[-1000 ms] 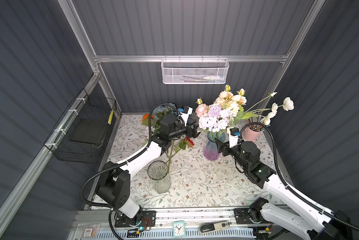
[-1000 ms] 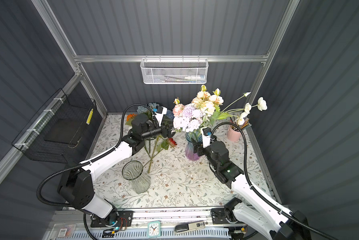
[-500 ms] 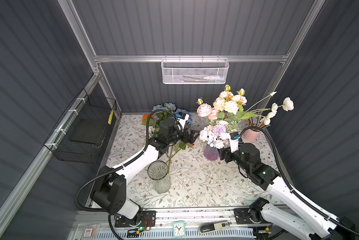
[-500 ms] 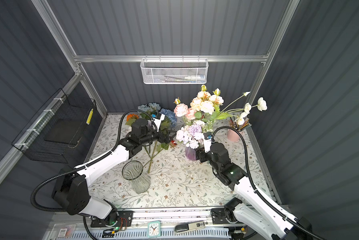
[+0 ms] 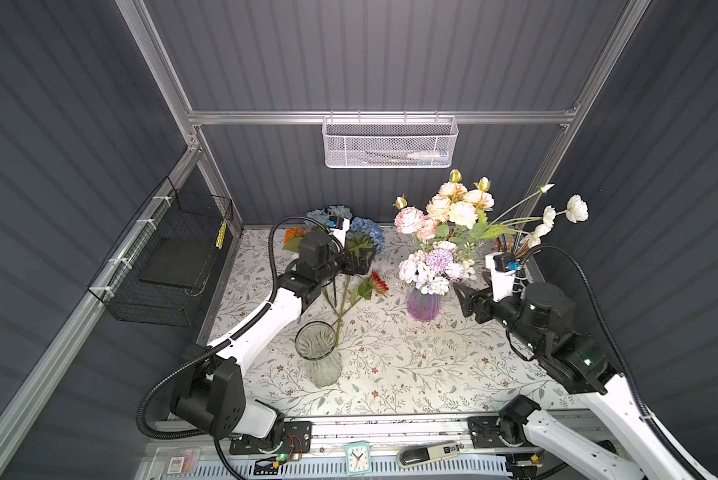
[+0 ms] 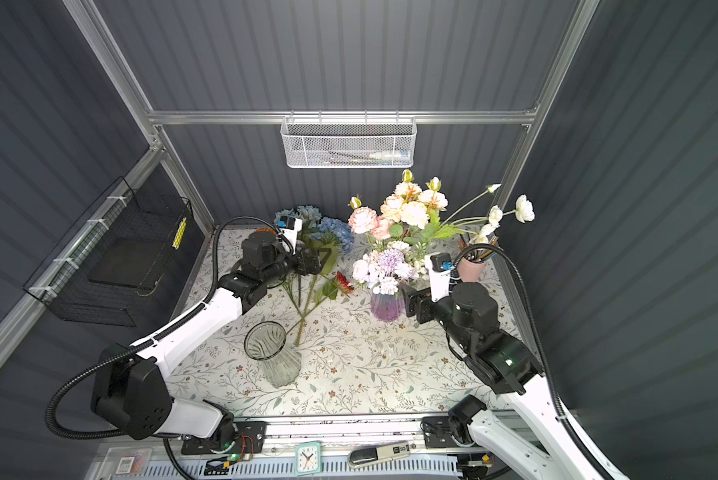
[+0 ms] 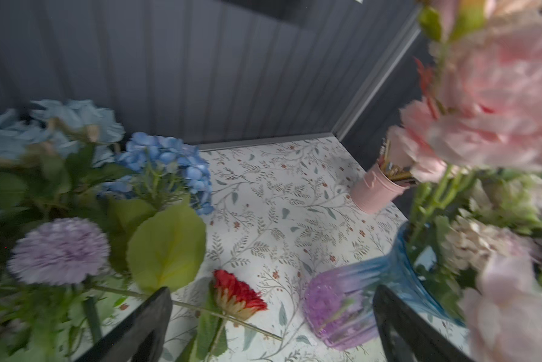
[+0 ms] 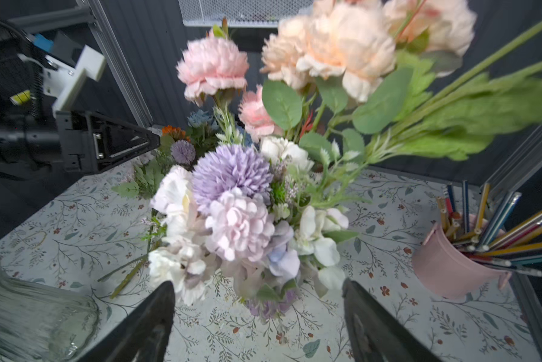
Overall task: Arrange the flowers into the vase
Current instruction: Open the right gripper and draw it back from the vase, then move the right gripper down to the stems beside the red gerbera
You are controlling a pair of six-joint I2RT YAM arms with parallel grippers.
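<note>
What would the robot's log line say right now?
left tool: open, empty | right tool: open, near purple vase | clear vase: empty | red daisy: lying loose

vases (image 5: 423, 305) 2 | baskets (image 5: 390, 143) 2 | pencil cup (image 6: 471, 269) 1 | clock (image 5: 357, 457) 1

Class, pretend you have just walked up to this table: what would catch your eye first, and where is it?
The tall bouquet of peach, pink, white and lilac blooms stands out, upright in a purple vase right of the middle. Next comes the empty clear glass vase near the front, with loose flowers lying behind it, among them a red daisy.
</note>
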